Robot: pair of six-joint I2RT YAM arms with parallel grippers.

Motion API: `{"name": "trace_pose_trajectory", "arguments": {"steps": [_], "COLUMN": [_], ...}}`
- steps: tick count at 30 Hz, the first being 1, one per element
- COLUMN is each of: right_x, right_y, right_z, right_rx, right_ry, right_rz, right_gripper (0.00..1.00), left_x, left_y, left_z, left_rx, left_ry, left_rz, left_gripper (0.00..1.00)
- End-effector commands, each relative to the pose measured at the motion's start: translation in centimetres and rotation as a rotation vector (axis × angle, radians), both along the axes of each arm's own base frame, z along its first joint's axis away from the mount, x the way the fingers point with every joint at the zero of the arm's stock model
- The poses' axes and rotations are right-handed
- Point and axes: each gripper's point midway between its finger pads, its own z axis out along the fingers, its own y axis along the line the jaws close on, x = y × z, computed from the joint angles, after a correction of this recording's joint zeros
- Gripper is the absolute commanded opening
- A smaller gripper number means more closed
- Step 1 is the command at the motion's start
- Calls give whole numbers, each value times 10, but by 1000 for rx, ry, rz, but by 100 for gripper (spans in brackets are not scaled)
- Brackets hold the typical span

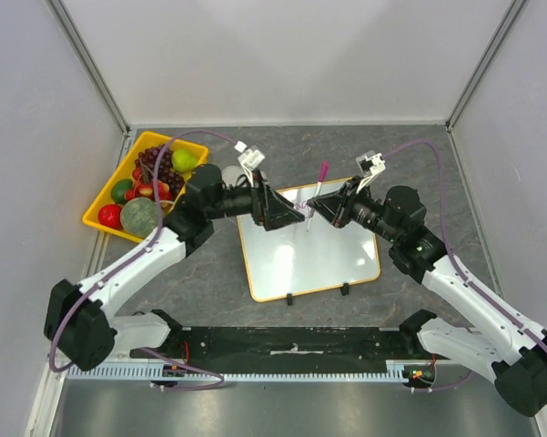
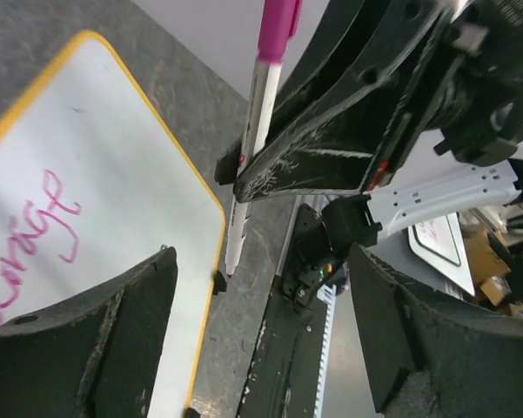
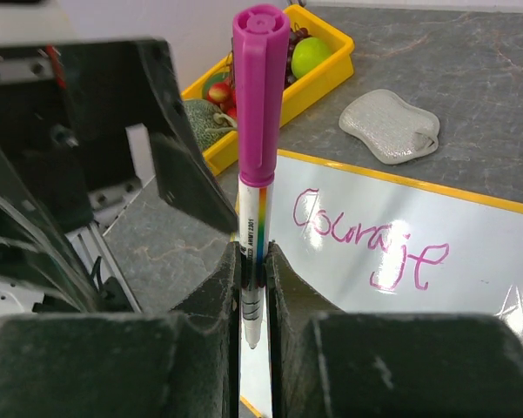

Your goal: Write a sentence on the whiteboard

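1. The grey desk (image 1: 419, 164) carries everything. A yellow fruit tray (image 1: 109, 182) sits at its far left, well apart from the work.
2. The whiteboard (image 1: 319, 259) lies flat in the middle of the desk between the two arms, with its clip feet toward their bases.
3. Both arms reach in over the board's far part, and their pincers face each other close together. The left pincer (image 2: 261, 335) is released, its fingers spread wide with nothing between them.
4. The right pincer (image 3: 252, 257) is clenched on the marker (image 3: 259, 157), holding it up in the air for the left pincer to take.
5. The marker stands nearly upright, with its magenta cap end up and its tip down. The tip does not touch the board.
6. The sentence (image 3: 365, 244) is one magenta cursive word, about "Courage", near the board's yellow rim. In the right wrist view it lies to the right of the marker, with bare board beyond its last letter. In my judgement, the left pincer closes on the marker next, and the right pincer lets go.
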Motion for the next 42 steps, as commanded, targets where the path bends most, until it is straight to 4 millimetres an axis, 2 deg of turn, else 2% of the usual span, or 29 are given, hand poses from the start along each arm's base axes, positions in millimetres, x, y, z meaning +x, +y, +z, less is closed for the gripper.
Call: {"name": "trace_pose_trajectory", "arguments": {"steps": [1,7,12,14,16,19,21,22,23,24,25,28,29,34,39,42], "right_x": [2,6,6,6,5,5,5,6,5,6,6,5,3,-14,-45,-56], "right_y": [-9,-18,-19,-18,-18,-18,-20,-22,-23,-24,-25,-26,-25,-16,5,13], "right_z": [25,32,30,28,28,26,26,26,30,31,33,42,46,61,68,71], "right_rx": [101,127,133,135,136,119,92,79,64,47,33,5,6,0,2,53], "right_ry": [-19,-14,-1,9,8,3,-4,-9,-29,-38,-48,-70,-80,-131,-150,-128], "right_rz": [-66,-132,-139,-139,-135,-132,-139,-144,-138,-136,-136,-100,-73,102,365,460], "right_gripper": [0,0,0,0,0,0,7,15,29,49,65,95,98,98,98,98], "left_x": [-9,-1,8,10,12,14,14,14,13,12,12,6,4,-15,-42,-63], "left_y": [-31,-56,-67,-68,-68,-64,-56,-51,-46,-40,-34,-18,-13,8,22,24], "left_z": [5,-9,-14,-14,-15,-17,-16,-11,-10,-6,-4,5,6,13,6,10], "left_rx": [-14,8,-10,-12,-15,0,14,18,26,33,41,81,100,170,251,235], "left_ry": [-73,-65,-67,-70,-68,-73,-84,-96,-92,-95,-100,-114,-118,-126,-103,-118], "left_rz": [-88,-63,-54,-48,-36,-9,23,41,56,68,80,97,97,76,-11,-103], "left_gripper": [83,72,52,36,3,2,2,2,2,2,2,2,2,2,2,2]}}
